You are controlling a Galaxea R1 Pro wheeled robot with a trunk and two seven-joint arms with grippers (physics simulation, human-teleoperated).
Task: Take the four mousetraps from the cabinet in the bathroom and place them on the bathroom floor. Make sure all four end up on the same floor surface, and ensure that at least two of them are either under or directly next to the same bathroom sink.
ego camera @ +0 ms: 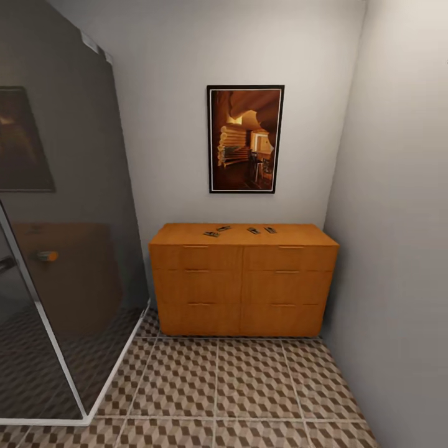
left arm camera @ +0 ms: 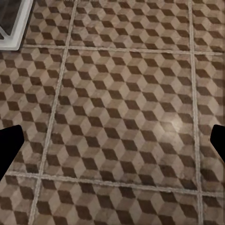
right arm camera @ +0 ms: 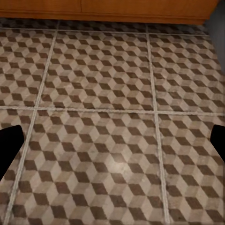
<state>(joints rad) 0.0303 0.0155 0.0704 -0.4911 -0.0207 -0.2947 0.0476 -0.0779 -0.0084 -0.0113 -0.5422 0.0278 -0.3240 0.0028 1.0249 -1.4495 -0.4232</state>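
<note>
The orange-brown cabinet (ego camera: 242, 286) stands against the far wall in the head view, drawers shut. Several small mousetraps lie on its top: one at the left (ego camera: 211, 234), one behind it (ego camera: 223, 228), and two further right (ego camera: 253, 230) (ego camera: 270, 229). The cube-patterned bathroom floor (ego camera: 218, 392) stretches in front of it. My left gripper (left arm camera: 112, 145) hangs open over bare tiles (left arm camera: 122, 108), its dark fingertips (left arm camera: 9, 145) far apart. My right gripper (right arm camera: 112, 145) is also open over tiles, with the cabinet's base (right arm camera: 117, 9) ahead. The sink is out of view.
A dark glass shower enclosure (ego camera: 62, 249) with a white base frame (ego camera: 115, 373) fills the left side; its corner (left arm camera: 11, 28) shows in the left wrist view. A grey wall (ego camera: 398, 249) closes the right. A framed picture (ego camera: 244, 139) hangs above the cabinet.
</note>
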